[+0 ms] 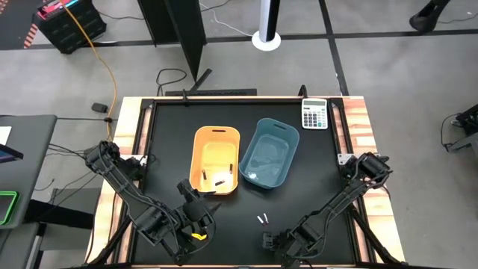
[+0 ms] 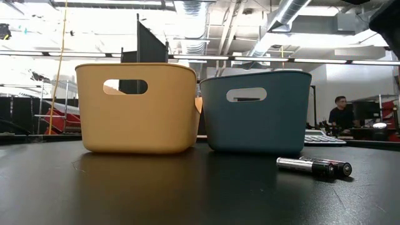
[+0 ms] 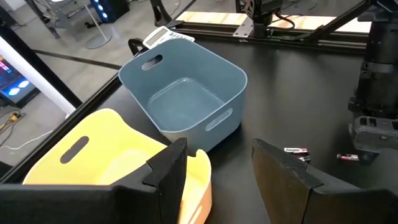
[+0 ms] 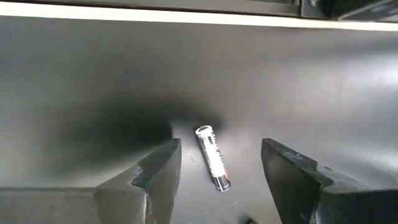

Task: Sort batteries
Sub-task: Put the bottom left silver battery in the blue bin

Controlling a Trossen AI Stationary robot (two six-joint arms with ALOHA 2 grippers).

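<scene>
— Two grippers at the front edge. Left gripper (image 3: 217, 168)?
— Fingers apart, nothing between them; hovering just before the yellow bin's (image 1: 216, 159) near wall.
— Right gripper (image 4: 221, 144)?
— Low over the black mat (image 1: 168, 142), fingers spread wide. One battery (image 4: 212, 157) lying flat between them, touched by neither.
— Loose batteries, count?
— Two seen from table height (image 2: 306, 165) (image 2: 334, 166), side by side and near each other, on the mat between the right gripper and the bins.
— Next row back?
— Two bins, upright, side by side, rims nearly touching. Yellow on the left, blue bin (image 1: 269, 152) on the right, each with a slot handle.
— Contents?
— Yellow: three small dark batteries (image 1: 219, 181) in the front half. Blue: one pale speck at the front corner, too small to tell.
— Far edge?
— One calculator (image 1: 314, 113), far right corner, face up.
— Beyond the table?
— One person (image 2: 340, 112), seated at a distant desk.
</scene>
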